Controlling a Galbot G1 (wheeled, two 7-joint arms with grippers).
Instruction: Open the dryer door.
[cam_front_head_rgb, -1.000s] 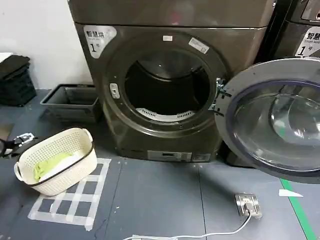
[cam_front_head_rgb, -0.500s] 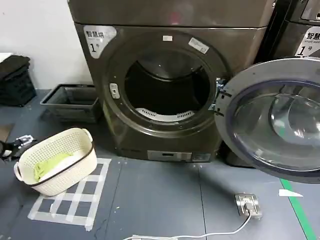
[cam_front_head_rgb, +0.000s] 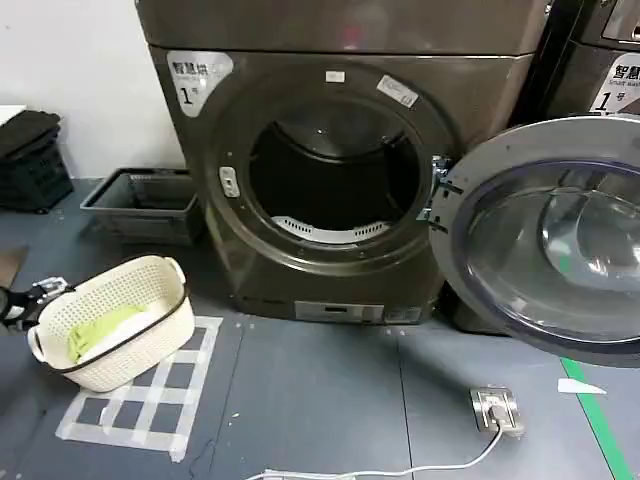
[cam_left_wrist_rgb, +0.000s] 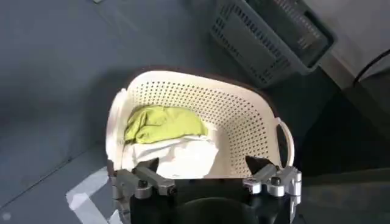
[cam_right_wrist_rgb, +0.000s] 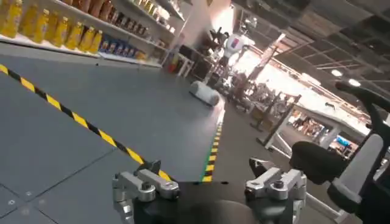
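The dryer door (cam_front_head_rgb: 545, 235) stood swung fully open to the right of the bronze-grey dryer (cam_front_head_rgb: 340, 160), hinged at the drum opening's right edge, its grey inner face and bowl glass turned toward the head camera. The drum opening (cam_front_head_rgb: 333, 175) was exposed and dark inside. The door covered the lower front of the darker second machine (cam_front_head_rgb: 595, 60) beside it.

The left hand (cam_front_head_rgb: 30, 297) sat low at the far left of the head view, just beside the cream laundry basket (cam_front_head_rgb: 115, 320); in the left wrist view its fingers (cam_left_wrist_rgb: 143, 182) were spread apart, released, grasping nothing, above the basket's rim (cam_left_wrist_rgb: 195, 82). The basket held a green cloth (cam_left_wrist_rgb: 163, 122) on top of a white cloth (cam_left_wrist_rgb: 183, 155) and rested partly on a white tape grid (cam_front_head_rgb: 140, 405) on the floor.

The right hand (cam_right_wrist_rgb: 210, 182) was likewise released, fingers spread, pointed out over an open grey floor with a yellow-black striped line (cam_right_wrist_rgb: 85, 125).

A grey crate (cam_front_head_rgb: 145, 205) sat left of the dryer.
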